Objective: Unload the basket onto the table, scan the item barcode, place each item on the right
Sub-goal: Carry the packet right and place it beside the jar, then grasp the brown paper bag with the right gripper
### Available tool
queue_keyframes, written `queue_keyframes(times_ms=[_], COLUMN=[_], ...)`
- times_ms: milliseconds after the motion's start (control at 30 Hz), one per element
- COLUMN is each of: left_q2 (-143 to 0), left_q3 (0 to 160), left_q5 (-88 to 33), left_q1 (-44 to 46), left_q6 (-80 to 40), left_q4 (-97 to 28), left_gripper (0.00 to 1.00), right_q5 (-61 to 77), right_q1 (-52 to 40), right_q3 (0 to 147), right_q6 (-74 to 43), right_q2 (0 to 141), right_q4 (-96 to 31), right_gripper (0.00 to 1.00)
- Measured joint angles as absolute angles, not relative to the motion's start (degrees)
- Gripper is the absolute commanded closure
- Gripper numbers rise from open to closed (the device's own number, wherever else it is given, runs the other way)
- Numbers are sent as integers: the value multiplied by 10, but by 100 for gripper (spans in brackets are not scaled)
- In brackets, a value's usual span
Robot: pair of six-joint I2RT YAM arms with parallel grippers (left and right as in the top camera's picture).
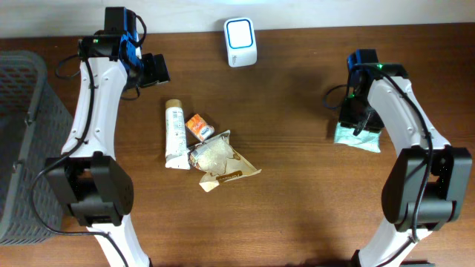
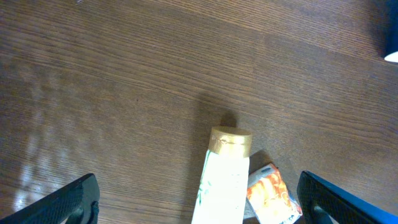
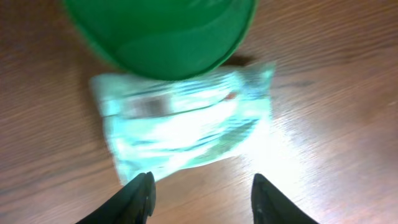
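A pale green packet was seen lying flat on the wooden table at the right side, directly under the right gripper. In the right wrist view its two dark fingers were held partly apart, and nothing was clamped between them. The packet lay just beyond their tips; whether it was touched could not be told, as that view was blurred. A green rounded shape was seen at the top of the same view, overlapping the packet's far edge, and it could not be identified.

The white scanner, with a pale blue window, was stood at the far edge near the middle, well apart from the packet.

The left gripper was held at the far left with its jaws spread wide and nothing in them. Below it a white tube with a gold cap was laid on the table, and a small orange box was set just beside it on the right. A clear bag and a tan wrapper were bunched nearer, against the tube's flat end. A grey mesh basket was placed at the left edge.
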State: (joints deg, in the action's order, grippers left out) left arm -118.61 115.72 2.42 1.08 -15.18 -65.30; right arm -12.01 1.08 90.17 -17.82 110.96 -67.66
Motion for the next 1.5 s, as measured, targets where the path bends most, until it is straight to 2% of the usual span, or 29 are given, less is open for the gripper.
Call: queue_keyframes(times_ms=[100,200,233,267,300,467,700,867,1000,1133,1333,1500], left_q2=[-1186,-1186,-1186,-1186,-1186,-1186,-1186,-1186,-1186,-1186,-1186,-1186], left_q3=[1157,1157,1157,1157,1157,1157,1157,1157,1157,1157,1157,1157], left_q5=[24,24,24,24,24,24,24,24,24,24,24,24], left_q1=[11,11,11,11,11,11,11,11,11,11,11,11], left_q6=[-152,-152,-152,-152,-152,-152,-152,-152,-152,-152,-152,-152], left_q4=[-653,-653,-653,-653,-653,-653,-653,-653,-653,-653,-653,-653], left_gripper=[1,1,1,1,1,1,1,1,1,1,1,1], right_q5=[-32,111,148,187,211,253,260,192,146,190,221,233], right_q1=[3,-34,-52,-84,-115,-257,-392,-370,-295,-240,-293,-355], right_q3=[989,1048,1048,1048,1048,1047,1018,961,955,983,1037,990], right_q6=[-140,-98,-95,-86,-89,-154,-195,-182,-157,-100,-83,-113], right_q2=[1110,1107,1108,1108,1108,1157,1238,1238,1238,1238,1215,1215], right_q4=[-726,-734,-724,-704,-688,-589,-628,-732,-700,-689,-738,-683], right_gripper=[44,55,63,84,89,93,95,95,95,95,96,95])
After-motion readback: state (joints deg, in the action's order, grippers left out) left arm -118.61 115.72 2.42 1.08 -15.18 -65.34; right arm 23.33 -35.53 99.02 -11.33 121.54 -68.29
